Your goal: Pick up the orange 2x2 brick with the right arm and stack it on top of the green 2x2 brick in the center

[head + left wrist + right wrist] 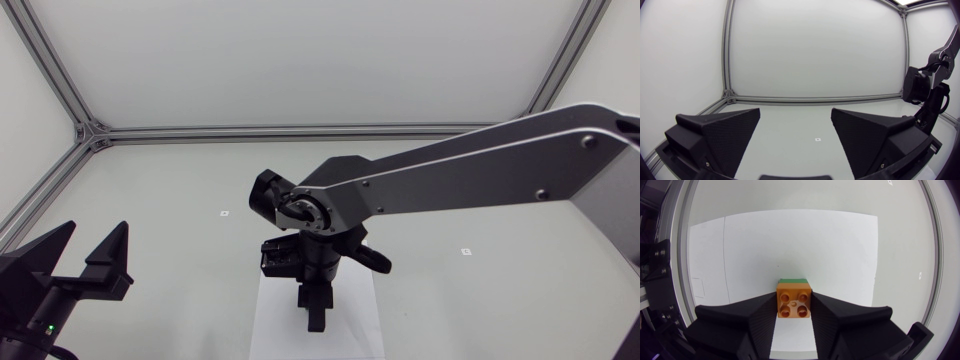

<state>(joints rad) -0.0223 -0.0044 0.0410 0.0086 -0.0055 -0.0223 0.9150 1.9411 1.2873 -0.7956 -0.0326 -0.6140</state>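
Over the white sheet (790, 245), the right gripper (794, 299) is clamping the orange 2x2 brick (794, 305), which is sitting on the green 2x2 brick (793, 281); the left gripper (795, 135) is standing open.

From above, the silver-grey right arm (450, 175) hides both bricks and part of the white paper sheet (272, 325). In the right wrist view the green plastic 2x2 brick (793, 281) shows only as a thin strip beyond the orange plastic 2x2 brick (794, 307), whose sides are covered by the fingers of the right hand (794, 297). The base of the matte black left hand (96, 240) is cut off at the head view's lower edge.
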